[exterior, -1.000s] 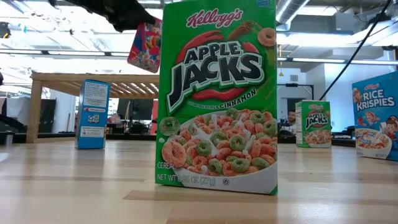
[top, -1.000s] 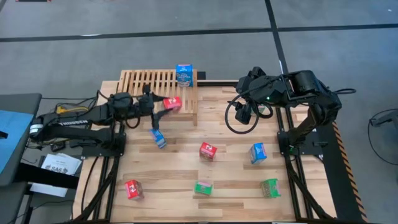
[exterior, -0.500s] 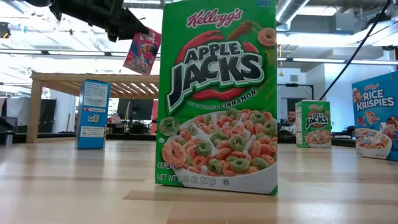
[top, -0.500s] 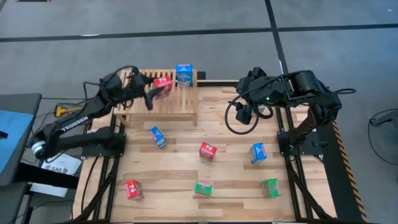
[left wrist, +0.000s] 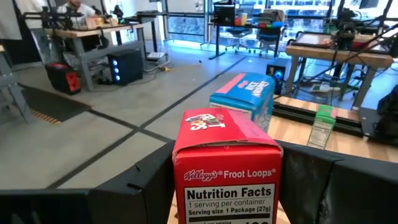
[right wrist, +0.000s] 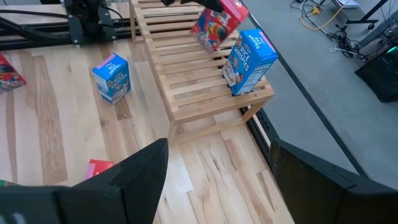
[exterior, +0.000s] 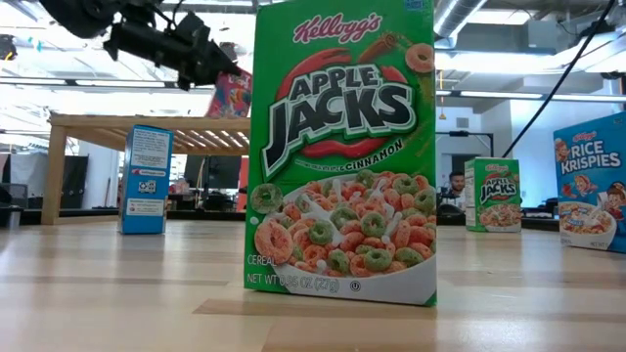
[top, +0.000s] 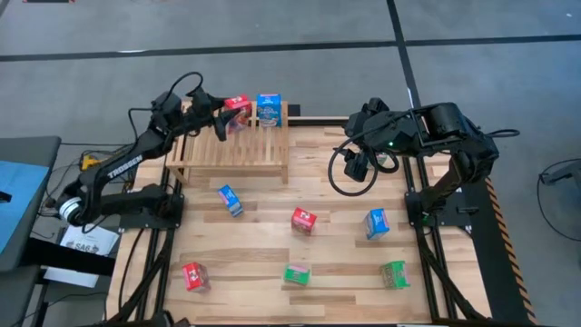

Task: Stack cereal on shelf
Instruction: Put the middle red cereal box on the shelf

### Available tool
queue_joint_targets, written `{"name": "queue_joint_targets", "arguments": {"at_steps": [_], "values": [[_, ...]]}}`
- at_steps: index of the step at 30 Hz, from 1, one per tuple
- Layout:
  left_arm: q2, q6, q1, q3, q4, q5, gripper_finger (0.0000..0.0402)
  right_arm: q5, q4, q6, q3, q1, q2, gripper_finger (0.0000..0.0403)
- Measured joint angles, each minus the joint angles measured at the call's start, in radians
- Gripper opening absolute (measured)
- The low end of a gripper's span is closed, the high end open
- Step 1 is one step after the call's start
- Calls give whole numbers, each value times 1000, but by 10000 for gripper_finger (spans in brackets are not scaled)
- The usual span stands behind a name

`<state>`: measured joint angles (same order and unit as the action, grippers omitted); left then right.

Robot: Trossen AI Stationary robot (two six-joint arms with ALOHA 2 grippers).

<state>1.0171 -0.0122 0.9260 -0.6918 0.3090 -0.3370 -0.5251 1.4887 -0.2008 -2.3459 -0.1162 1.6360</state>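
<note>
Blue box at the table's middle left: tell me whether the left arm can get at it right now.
Probably not yet. The left gripper is shut on a red box over the shelf. The blue box stands with nothing close around it, so once the gripper is emptied the way looks free.

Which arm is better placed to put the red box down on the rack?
Left. Its gripper holds the red box over the rack, beside the blue box. The right gripper is empty, beside the rack.

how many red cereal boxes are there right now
3. One red box is held by the left gripper above the shelf, one lies mid-table, one near the front left corner. Others may be hidden.
</note>
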Motion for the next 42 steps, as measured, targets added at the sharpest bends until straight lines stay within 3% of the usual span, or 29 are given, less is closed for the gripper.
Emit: {"name": "queue_joint_targets", "arguments": {"at_steps": [8, 27, 37, 42], "values": [[86, 7, 2, 0, 56, 2, 212, 0, 3, 0, 0, 0, 0, 306], [87, 9, 2, 0, 39, 5, 214, 0, 19, -1, 0, 0, 0, 306], [86, -28, 2, 0, -8, 14, 274, 0, 19, -1, 0, 0, 0, 306], [54, -31, 3, -28, -63, 66, 300, 0, 19, -3, 0, 0, 0, 306]]}}
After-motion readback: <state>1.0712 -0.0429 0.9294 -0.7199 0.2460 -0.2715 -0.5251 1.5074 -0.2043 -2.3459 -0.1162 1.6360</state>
